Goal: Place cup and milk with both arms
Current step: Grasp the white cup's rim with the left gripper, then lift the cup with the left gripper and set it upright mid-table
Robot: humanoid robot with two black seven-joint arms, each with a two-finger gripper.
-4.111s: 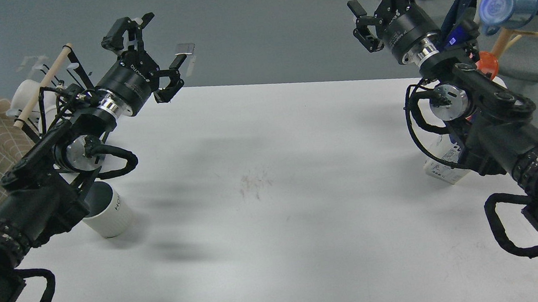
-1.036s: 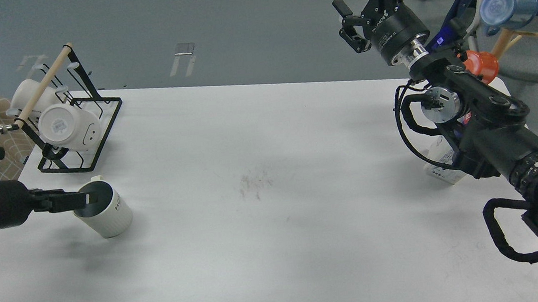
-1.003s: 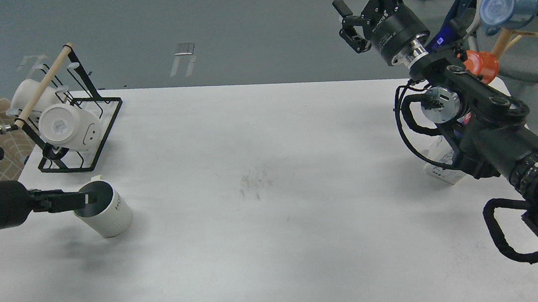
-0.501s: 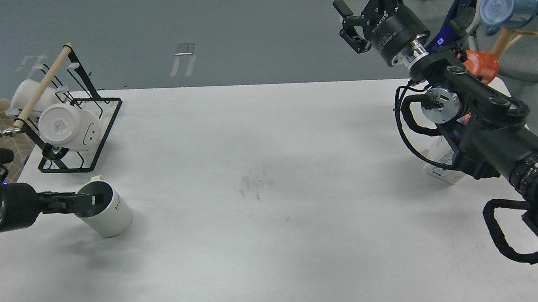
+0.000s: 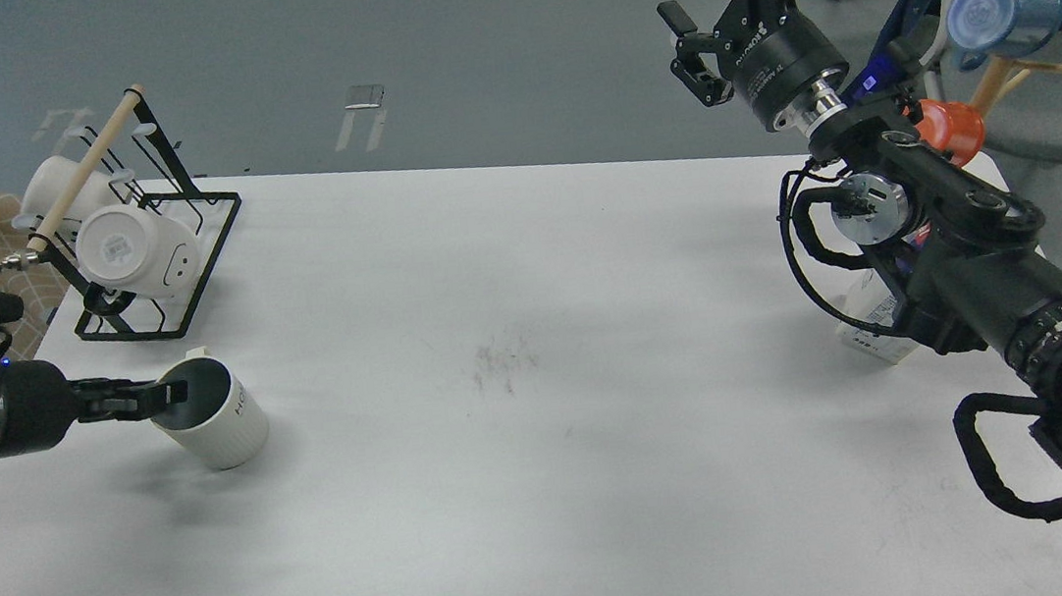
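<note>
Left gripper (image 5: 161,397) is coming in low from the left edge, its fingers (image 5: 168,393) reaching over the rim of the cup (image 5: 213,416) with one going down into the dark inside. Looks like a rim pinch to lift it, but whether the fingers are actually clamping the wall I cannot tell, the tips are dark against the dark interior. Cup is sitting on the surface (image 5: 537,357) near its left end, just in front of the black rack (image 5: 161,268) holding white mugs (image 5: 136,253).

Right gripper (image 5: 725,6) is hanging high past the far right corner, fingers spread apart, gripping nothing.

Milk (image 5: 874,321) is standing on the surface near the right edge, almost wholly hidden behind the right arm; only a white lower corner is showing. Top and cap are not visible. Right gripper is well apart from it, probably waiting for its turn.
</note>
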